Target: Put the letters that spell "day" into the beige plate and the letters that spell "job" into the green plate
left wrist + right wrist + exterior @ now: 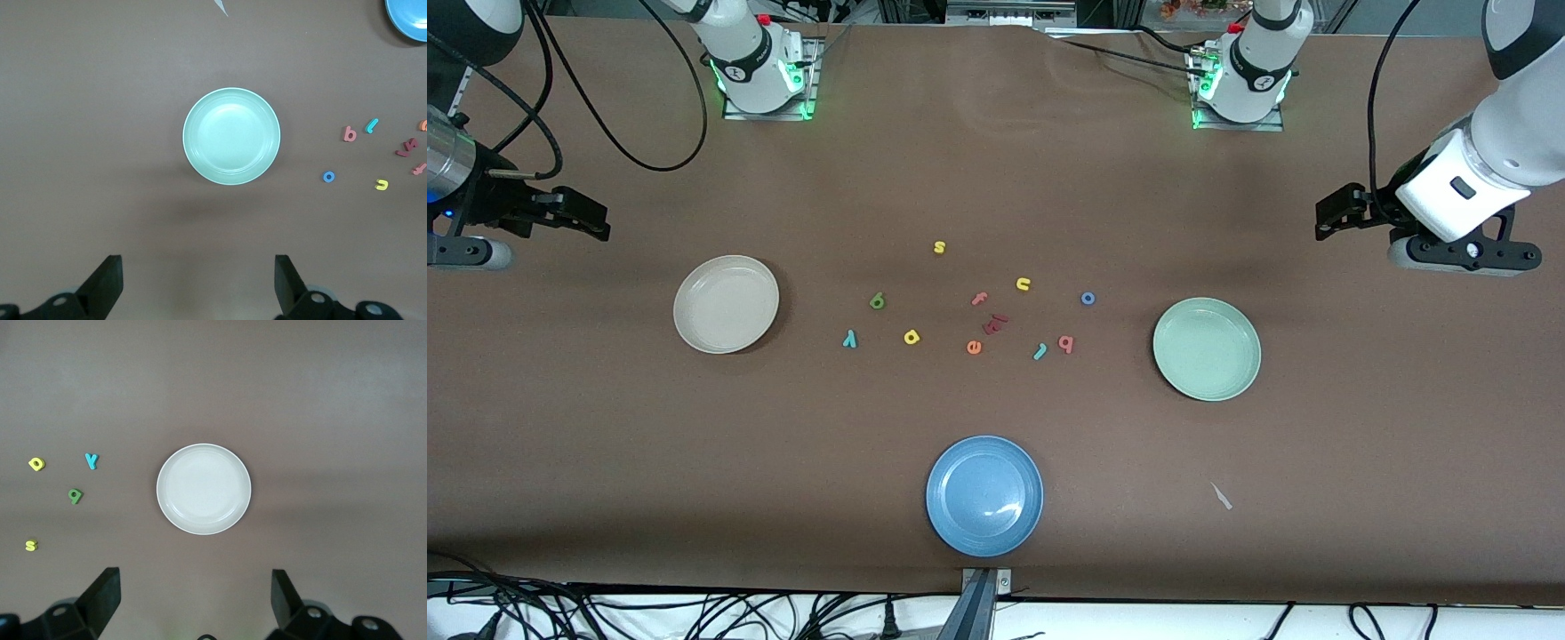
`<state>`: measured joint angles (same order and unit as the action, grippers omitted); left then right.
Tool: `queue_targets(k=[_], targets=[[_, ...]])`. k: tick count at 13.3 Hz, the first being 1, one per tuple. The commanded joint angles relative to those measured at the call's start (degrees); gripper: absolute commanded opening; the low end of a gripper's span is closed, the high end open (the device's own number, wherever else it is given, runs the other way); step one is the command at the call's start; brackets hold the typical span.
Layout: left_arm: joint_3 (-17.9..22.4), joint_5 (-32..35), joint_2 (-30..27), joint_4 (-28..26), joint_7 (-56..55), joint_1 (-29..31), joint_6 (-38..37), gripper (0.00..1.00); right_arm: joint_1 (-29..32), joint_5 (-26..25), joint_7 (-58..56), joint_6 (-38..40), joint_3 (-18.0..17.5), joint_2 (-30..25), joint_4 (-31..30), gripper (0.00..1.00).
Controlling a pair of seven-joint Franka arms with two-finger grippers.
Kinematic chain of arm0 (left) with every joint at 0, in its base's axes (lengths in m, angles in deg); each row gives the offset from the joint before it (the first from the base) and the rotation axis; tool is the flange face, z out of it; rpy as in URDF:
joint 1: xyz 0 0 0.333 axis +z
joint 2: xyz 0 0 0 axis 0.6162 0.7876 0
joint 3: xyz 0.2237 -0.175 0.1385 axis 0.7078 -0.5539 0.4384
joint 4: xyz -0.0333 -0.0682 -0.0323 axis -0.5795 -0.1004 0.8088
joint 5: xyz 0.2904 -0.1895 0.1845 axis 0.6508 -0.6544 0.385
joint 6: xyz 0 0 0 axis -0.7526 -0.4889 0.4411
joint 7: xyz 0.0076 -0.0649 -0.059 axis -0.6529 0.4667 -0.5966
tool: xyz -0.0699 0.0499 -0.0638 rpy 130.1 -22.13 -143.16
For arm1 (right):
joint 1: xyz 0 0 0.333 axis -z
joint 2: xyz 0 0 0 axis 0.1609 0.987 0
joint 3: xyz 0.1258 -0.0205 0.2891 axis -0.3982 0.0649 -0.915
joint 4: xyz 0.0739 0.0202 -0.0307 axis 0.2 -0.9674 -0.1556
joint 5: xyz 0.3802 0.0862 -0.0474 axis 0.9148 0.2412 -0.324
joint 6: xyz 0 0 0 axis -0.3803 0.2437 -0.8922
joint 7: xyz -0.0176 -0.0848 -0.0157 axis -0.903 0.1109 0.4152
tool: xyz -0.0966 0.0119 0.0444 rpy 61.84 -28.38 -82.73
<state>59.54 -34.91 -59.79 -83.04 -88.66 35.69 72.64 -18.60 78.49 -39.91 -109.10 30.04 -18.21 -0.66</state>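
The empty beige plate [726,303] [203,489] lies toward the right arm's end, the empty green plate [1207,348] [231,135] toward the left arm's end. Between them on the table lie the green d [877,300] [75,496], yellow a [911,337] [37,463] and teal y [850,338] [91,461]. Closer to the green plate are the teal j [1040,352] [371,125], blue o [1088,298] [328,177] and pinkish-red b [1065,343] [349,134]. My right gripper [596,220] [195,600] hangs open and empty over the table beside the beige plate. My left gripper [1323,220] [199,283] hangs open and empty beside the green plate.
A blue plate [984,495] sits near the front edge. Other letters lie among the task letters: yellow s [939,247], yellow u [1023,284], pink f [979,299], orange e [974,347] and a dark red piece [995,323]. A small white scrap [1221,496] lies nearer the front camera than the green plate.
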Motion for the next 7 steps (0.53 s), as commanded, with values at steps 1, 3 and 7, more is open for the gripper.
queue_targets(k=[1, 3, 7], targets=[[-0.4, 0.6, 0.4, 1.4, 0.8, 0.4, -1.1, 1.00, 0.3, 0.1, -1.3, 0.8, 0.0, 0.0, 0.4, 1.00], [-0.4, 0.6, 0.4, 1.4, 0.9, 0.4, -1.1, 1.00, 0.3, 0.1, -1.2, 0.7, -0.1, 0.0, 0.4, 1.00], [-0.6, 0.6, 0.4, 1.4, 0.9, 0.3, -1.1, 1.00, 0.3, 0.1, -1.3, 0.9, -0.1, 0.0, 0.3, 1.00]])
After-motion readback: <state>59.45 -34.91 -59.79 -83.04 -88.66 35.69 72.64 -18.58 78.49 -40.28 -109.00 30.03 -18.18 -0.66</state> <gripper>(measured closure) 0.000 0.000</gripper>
